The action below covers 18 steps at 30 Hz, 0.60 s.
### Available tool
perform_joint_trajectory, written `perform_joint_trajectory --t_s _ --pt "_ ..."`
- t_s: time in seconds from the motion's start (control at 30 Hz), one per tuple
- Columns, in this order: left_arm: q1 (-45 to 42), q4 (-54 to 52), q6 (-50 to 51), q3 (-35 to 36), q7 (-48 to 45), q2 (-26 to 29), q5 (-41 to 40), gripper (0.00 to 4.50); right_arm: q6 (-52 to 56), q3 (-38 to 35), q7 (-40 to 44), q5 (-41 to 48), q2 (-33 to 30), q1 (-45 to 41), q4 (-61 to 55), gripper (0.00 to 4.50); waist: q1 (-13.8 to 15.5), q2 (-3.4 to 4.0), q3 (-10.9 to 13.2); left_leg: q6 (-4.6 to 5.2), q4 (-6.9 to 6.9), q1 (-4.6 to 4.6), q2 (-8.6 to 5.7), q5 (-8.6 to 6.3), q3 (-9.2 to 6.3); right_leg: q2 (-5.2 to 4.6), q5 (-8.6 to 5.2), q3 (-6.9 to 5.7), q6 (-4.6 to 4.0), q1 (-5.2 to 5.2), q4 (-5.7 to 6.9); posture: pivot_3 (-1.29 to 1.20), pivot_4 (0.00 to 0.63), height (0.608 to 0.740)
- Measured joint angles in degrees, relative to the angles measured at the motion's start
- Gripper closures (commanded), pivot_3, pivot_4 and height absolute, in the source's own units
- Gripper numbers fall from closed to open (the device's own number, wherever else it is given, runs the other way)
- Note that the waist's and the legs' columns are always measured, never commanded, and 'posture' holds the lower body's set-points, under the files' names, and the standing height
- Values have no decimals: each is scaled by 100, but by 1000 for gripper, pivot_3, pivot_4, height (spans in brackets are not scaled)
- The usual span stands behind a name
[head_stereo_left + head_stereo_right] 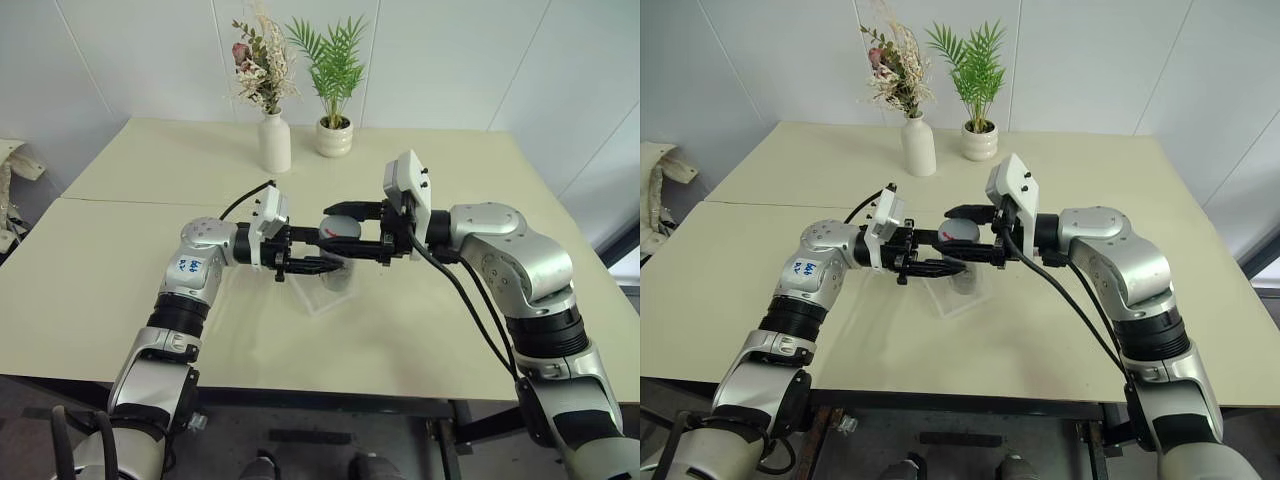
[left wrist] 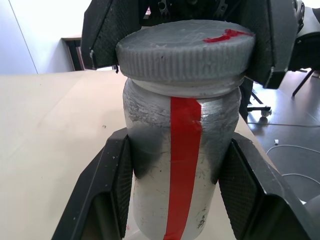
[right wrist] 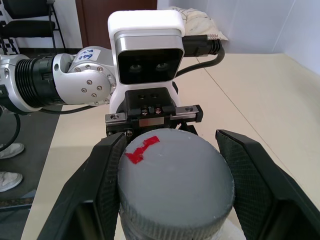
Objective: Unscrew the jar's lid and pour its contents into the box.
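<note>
The jar, silvery-grey with a red stripe, is held upright above the table, with my left gripper shut on its body. Its fingers press both sides. The grey lid with a red mark sits on the jar's mouth. My right gripper comes in from the opposite side and is shut on the lid's rim. In the head views both grippers meet over the middle of the table, around the lid. The clear box lies on the table directly under the jar. The contents are hidden inside the jar.
A white vase with dried flowers and a white pot with a green plant stand at the back of the beige table. Open table surface lies on both sides of the box.
</note>
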Motion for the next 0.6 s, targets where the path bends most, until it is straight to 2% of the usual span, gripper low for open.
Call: perform_joint_trajectory --t_s 0.6 --pt "-11 -106 -59 24 110 -53 -35 2433 -24 0 295 -18 -158 -288 216 1966 -1 1 0 0 0 0 0 0 0 0 0 0 0 0 0 0 150 740"
